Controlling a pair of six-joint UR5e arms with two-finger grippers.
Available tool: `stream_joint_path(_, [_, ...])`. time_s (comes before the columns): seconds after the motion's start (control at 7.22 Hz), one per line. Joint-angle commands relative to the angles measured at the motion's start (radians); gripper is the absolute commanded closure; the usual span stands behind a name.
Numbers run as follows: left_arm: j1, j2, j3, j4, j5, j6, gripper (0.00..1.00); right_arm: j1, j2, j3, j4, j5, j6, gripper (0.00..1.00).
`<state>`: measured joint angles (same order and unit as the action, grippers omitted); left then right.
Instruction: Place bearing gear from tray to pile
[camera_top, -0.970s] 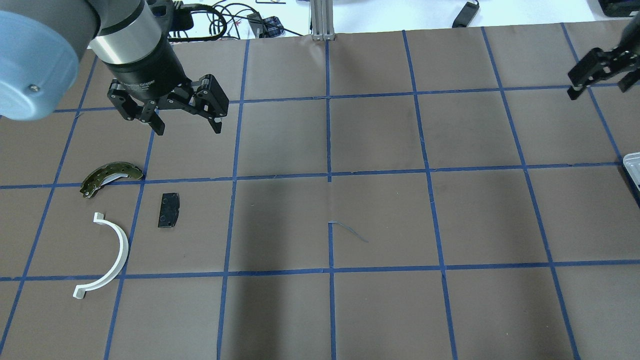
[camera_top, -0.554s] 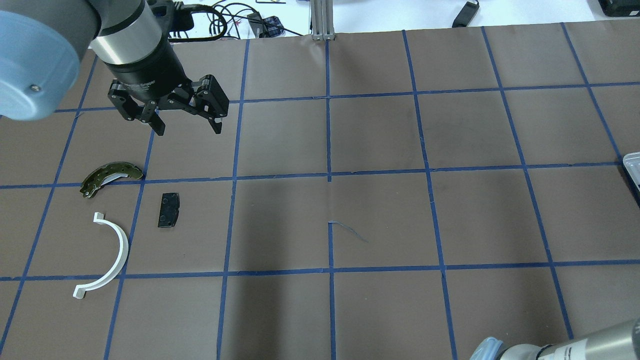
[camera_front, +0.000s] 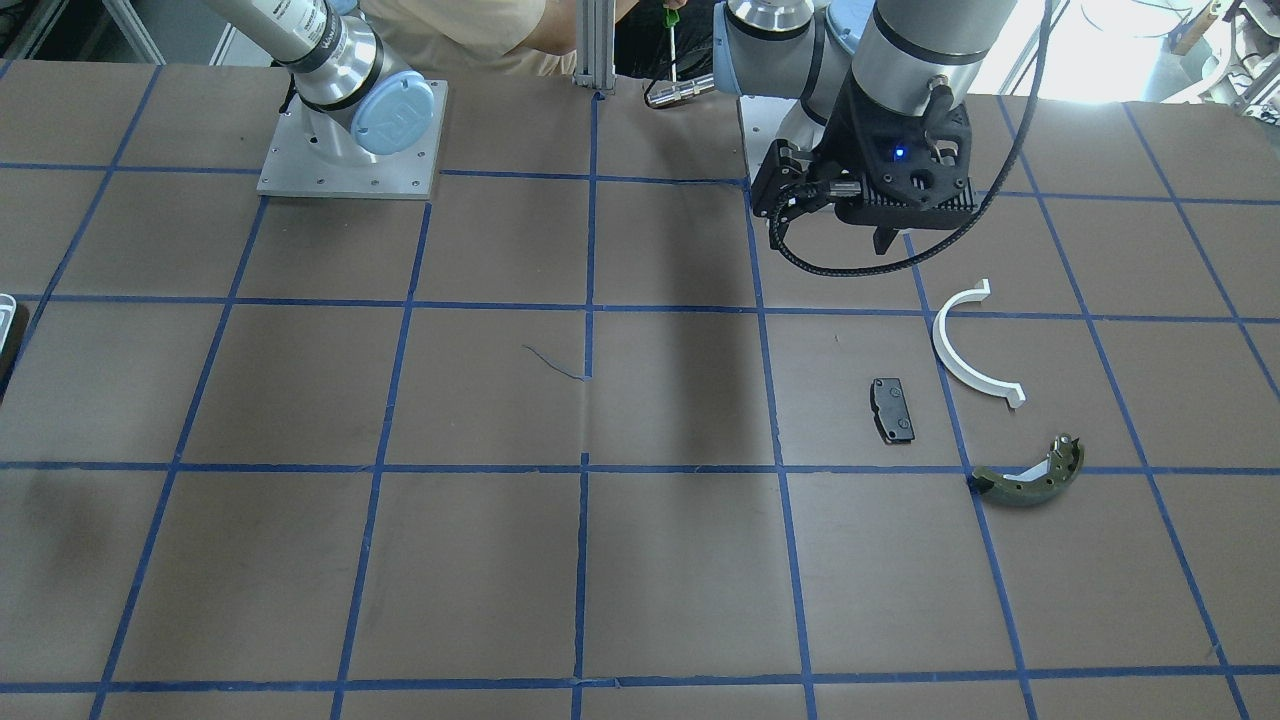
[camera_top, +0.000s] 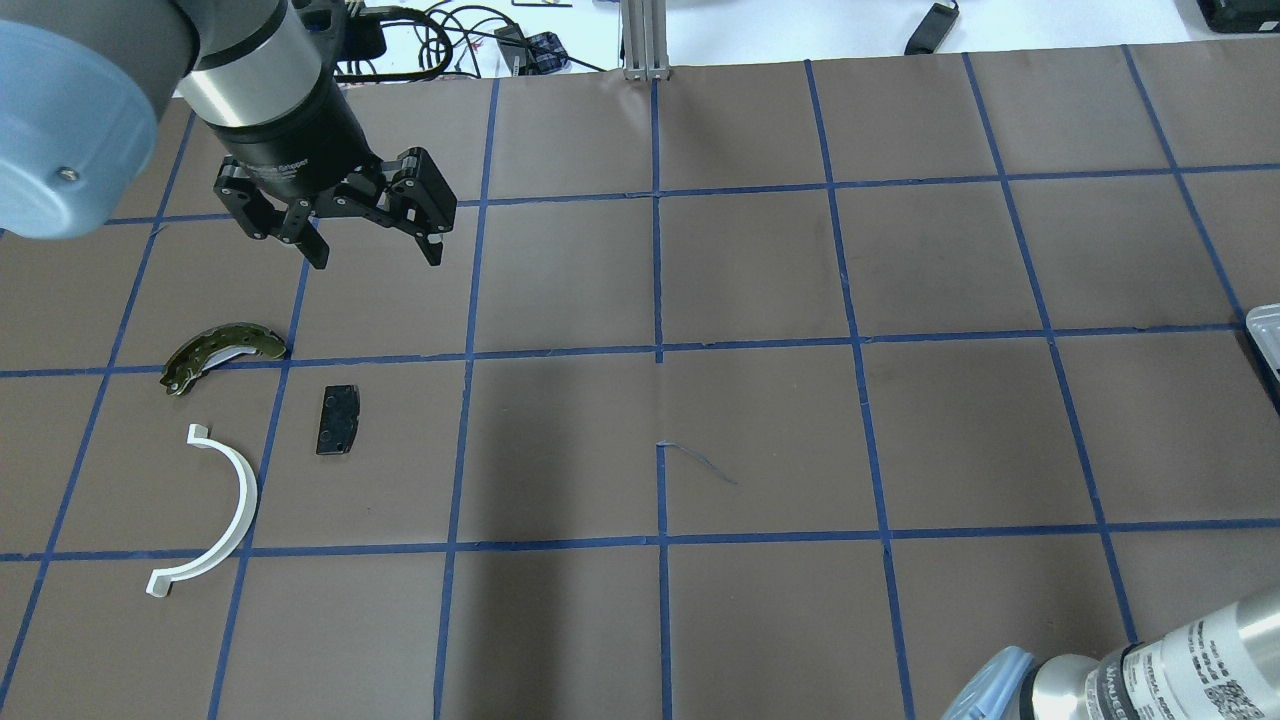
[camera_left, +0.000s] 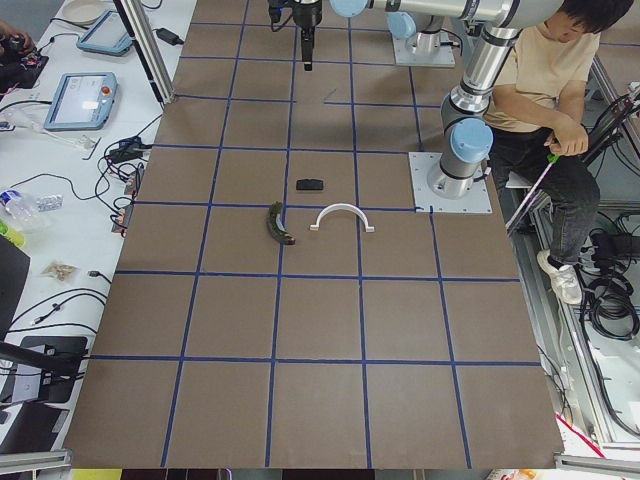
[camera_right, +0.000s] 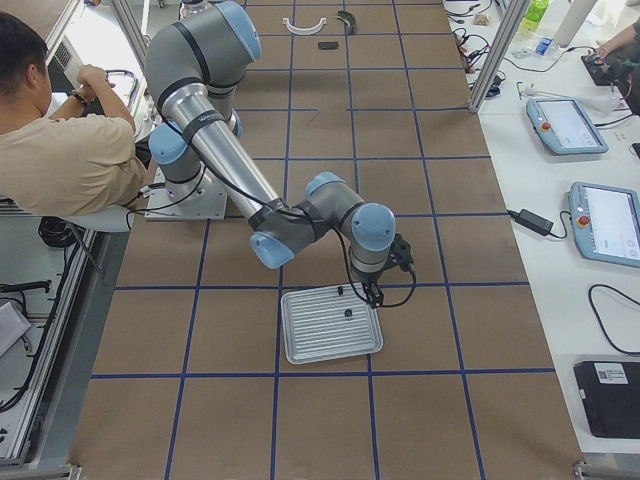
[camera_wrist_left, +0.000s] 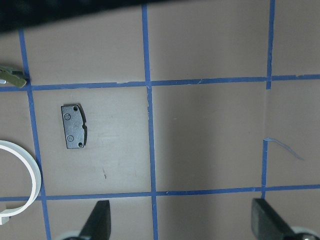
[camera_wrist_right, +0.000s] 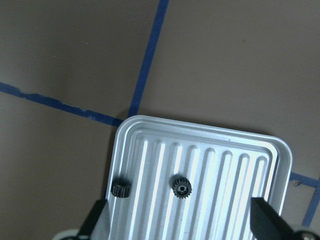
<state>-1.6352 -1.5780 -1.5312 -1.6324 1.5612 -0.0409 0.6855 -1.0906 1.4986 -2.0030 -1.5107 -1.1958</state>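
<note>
The ribbed white tray (camera_wrist_right: 235, 165) lies under my right gripper (camera_wrist_right: 182, 225), which is open and empty just above it. Two tiny black bearing gears (camera_wrist_right: 181, 188) (camera_wrist_right: 120, 188) lie on the tray near its edge. Only the tray's corner (camera_top: 1265, 330) shows at the overhead view's right edge. The pile is at the left: an olive brake shoe (camera_top: 222, 352), a black plate (camera_top: 338, 420) and a white half-ring (camera_top: 215, 510). My left gripper (camera_top: 375, 258) hangs open and empty above the table, beyond the pile.
My right arm's forearm (camera_top: 1150, 670) crosses the overhead view's bottom right corner. An aluminium post (camera_top: 645, 40) and cables stand at the table's far edge. An operator (camera_right: 60, 150) sits beside the robot's base.
My right gripper has left the overhead view's top right, and the right forearm has come in at the bottom right. The left arm and the pile have not moved.
</note>
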Motion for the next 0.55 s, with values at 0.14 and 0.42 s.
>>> stream_joint_path(0.14, [0.0, 0.0, -0.001, 0.0, -0.001, 0.0, 0.0, -0.018, 0.054, 0.02, -0.06, -0.006, -0.021, 0.0])
stream_joint_path(0.42, [0.0, 0.0, 0.0, 0.0, -0.001, 0.0, 0.0, -0.018, 0.073, 0.069, -0.144, -0.016, 0.014, 0.0])
